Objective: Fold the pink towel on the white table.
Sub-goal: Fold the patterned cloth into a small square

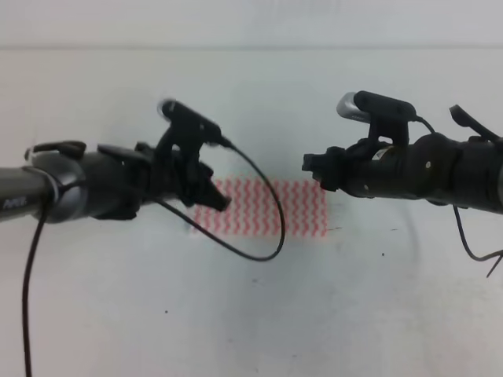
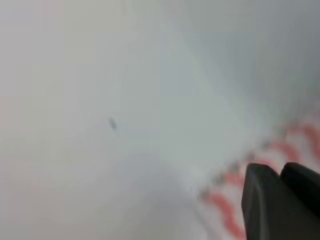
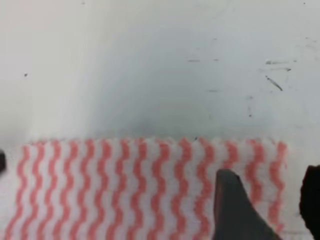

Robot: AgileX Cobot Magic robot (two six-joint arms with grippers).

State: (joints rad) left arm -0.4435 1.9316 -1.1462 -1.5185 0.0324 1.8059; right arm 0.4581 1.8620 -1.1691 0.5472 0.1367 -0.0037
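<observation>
The left gripper hovered over the towel's left end, fingertips nearly together and holding nothing. The right gripper hung above the towel's right end with its jaws spread apart. The towel lay flat mid-desk.

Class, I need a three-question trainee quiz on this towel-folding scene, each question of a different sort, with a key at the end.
1. True or false: the pink towel lies flat on the white table.
2. Which gripper's fingers show a clear gap in its own wrist view? A) left gripper B) right gripper
3. Fill in: in the exterior high view, a black ______ loops from the left arm across the towel.

Key
1. True.
2. B; the left gripper's fingers sit close together, over the towel's corner.
3. Cable.
</observation>
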